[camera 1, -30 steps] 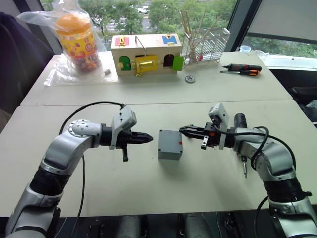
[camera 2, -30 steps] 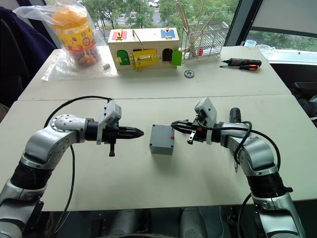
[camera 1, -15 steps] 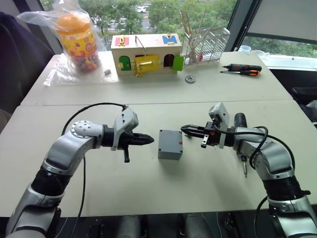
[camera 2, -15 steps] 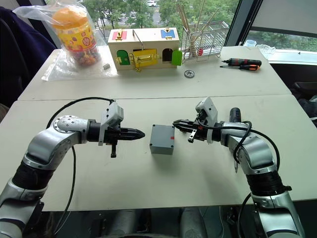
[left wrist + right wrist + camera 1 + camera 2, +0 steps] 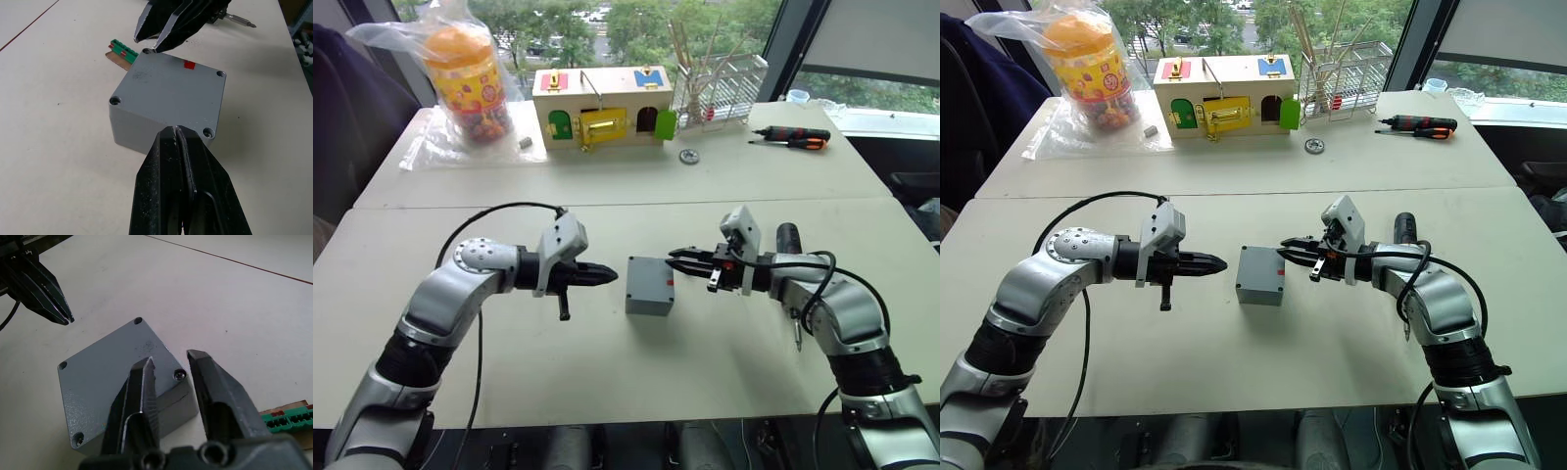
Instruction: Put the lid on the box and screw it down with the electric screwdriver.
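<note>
Here, matte grey square box (image 5: pixel 168 100).

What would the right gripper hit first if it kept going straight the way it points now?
Most likely the lid sitting on the box: the open right gripper points at its near edge, by a corner screw hole. It may graze over the top; depth is unclear.

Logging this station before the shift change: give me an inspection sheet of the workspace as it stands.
Surface: pale table, seam across.
Job's things: lid sits on box; electric screwdriver lies behind right arm.
Clutter: green circuit board, wooden box, snack jar, wire rack, hand screwdrivers.
Grippers: left gripper shut, beside box; right gripper open at lid's corner.
Cables: black cable on left arm.
Surroundings: windows, trees.
</note>
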`<action>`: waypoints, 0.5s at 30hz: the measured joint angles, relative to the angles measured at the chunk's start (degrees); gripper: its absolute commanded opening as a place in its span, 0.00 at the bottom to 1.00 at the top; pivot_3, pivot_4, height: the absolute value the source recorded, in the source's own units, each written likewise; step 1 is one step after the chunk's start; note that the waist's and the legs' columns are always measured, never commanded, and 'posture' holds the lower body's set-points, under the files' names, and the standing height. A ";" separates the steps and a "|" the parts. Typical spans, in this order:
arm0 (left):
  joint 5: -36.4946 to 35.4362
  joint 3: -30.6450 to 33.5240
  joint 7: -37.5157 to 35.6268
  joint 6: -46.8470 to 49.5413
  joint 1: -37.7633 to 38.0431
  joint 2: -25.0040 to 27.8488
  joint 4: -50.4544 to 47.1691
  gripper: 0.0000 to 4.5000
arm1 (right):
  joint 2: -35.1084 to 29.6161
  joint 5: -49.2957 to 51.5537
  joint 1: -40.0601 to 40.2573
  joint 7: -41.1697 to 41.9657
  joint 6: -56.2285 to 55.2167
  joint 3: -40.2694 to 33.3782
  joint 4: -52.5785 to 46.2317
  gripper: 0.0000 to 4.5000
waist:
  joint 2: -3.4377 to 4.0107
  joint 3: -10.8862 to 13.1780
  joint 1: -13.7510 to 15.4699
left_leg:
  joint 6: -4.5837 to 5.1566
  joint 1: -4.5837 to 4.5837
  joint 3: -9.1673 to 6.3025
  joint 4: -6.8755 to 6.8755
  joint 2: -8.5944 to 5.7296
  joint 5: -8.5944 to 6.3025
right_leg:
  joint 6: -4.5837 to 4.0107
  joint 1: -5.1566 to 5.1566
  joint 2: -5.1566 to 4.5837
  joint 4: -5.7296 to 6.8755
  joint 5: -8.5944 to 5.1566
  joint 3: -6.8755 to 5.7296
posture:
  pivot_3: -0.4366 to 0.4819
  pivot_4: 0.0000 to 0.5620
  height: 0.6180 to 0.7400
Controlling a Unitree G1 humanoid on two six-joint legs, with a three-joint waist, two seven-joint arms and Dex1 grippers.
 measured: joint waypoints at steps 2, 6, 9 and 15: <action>0.00 0.00 0.00 -0.04 0.00 -0.01 0.03 0.00 | -0.58 -0.02 0.00 0.01 0.37 -0.11 0.00 0.77 | 0.00 0.00 0.00 | 0.00 0.00 0.00 0.00 0.00 0.00 | 0.00 0.00 0.00 0.00 0.00 0.00 | 0.48 0.27 0.76; -0.04 0.02 0.03 -0.10 -0.01 -0.48 0.13 0.00 | -2.73 0.36 0.00 -0.60 1.49 -1.84 -0.44 0.85 | 0.00 0.00 0.14 | 0.00 0.00 0.00 0.00 0.00 0.00 | 0.00 0.00 -0.01 0.00 0.00 0.00 | 0.48 0.27 0.76; -0.36 0.05 -0.04 -0.06 -0.31 -1.19 0.25 0.00 | -6.07 3.78 -0.78 -1.82 6.70 -7.42 -2.06 0.85 | 0.00 0.00 0.49 | 0.00 0.00 0.00 0.01 0.01 0.00 | 0.00 0.00 -0.02 0.00 0.00 0.01 | 0.48 0.27 0.76; -1.04 -0.93 -1.66 -1.75 -4.15 -3.08 0.26 0.00 | -20.54 4.52 -10.74 -8.17 25.26 -14.17 3.63 1.00 | -0.01 0.00 1.28 | 0.01 0.00 0.01 0.11 0.01 0.00 | -0.02 -0.01 -0.08 -0.04 0.00 0.02 | 0.48 0.27 0.76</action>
